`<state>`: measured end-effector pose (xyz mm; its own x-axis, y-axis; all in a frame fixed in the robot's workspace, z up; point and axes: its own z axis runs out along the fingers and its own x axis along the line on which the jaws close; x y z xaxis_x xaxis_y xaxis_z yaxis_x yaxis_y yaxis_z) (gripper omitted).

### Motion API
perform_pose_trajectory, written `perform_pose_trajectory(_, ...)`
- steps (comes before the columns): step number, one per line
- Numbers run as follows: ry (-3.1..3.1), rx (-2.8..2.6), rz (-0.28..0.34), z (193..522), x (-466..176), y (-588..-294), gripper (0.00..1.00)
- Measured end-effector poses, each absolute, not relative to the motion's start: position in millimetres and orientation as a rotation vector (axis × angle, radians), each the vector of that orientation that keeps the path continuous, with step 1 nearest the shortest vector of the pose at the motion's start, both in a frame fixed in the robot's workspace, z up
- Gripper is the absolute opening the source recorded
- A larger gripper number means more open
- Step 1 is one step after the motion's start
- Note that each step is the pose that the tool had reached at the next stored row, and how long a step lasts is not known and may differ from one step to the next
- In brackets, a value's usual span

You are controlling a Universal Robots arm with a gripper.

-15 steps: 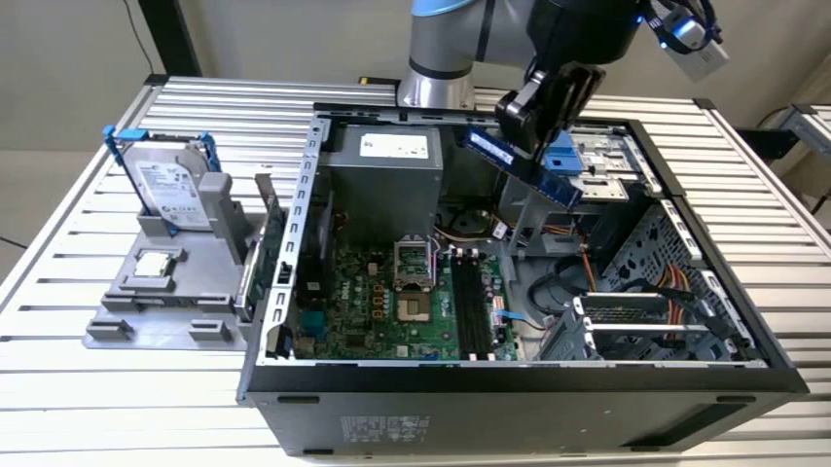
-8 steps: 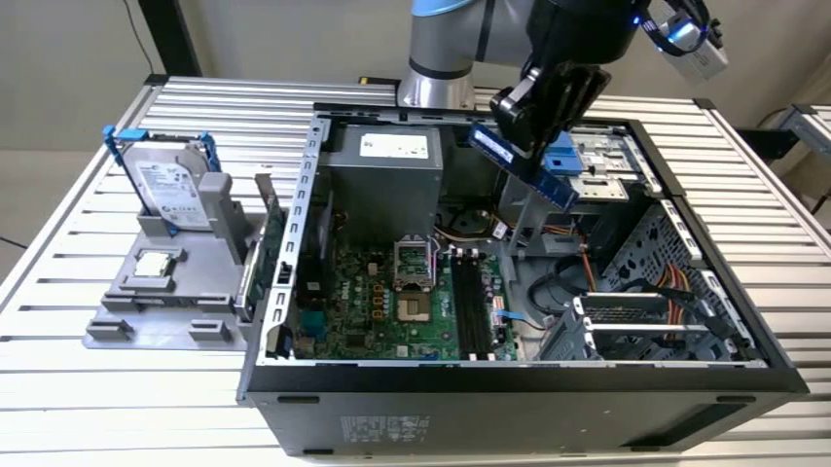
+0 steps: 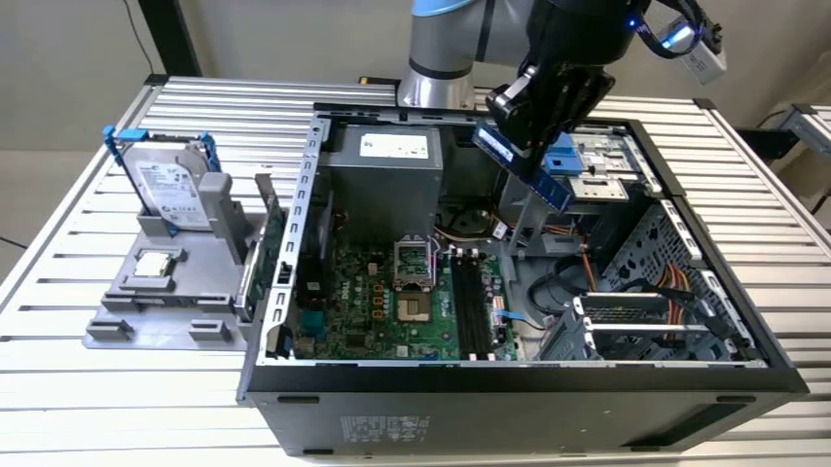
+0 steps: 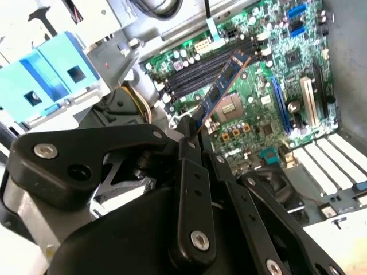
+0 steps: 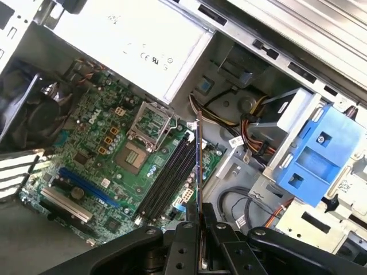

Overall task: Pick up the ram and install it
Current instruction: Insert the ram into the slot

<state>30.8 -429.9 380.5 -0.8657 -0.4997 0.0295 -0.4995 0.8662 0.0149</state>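
Upper centre of the exterior view: the gripper (image 3: 517,125), fingers clenched on the ram (image 3: 530,173), holds it slanting down-right, above the memory slots (image 3: 473,309) at lower centre.

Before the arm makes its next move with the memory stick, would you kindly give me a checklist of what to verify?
1. Grip: ok. The gripper is shut on the ram.
2. Clearance: ok. The ram hangs above the open computer case, clear of the parts inside.
3. Memory slots free: ok. No stick sits in them.
4. Ram lined up with the slots: not ok. It is tilted in the exterior view.
5. Slot latches open: cannot tell.
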Motion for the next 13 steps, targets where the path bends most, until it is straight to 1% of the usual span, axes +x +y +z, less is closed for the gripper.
perform_pose_trajectory(13,-3.058,0.567,-0.014,380.2,30.8,-429.9,0.00)
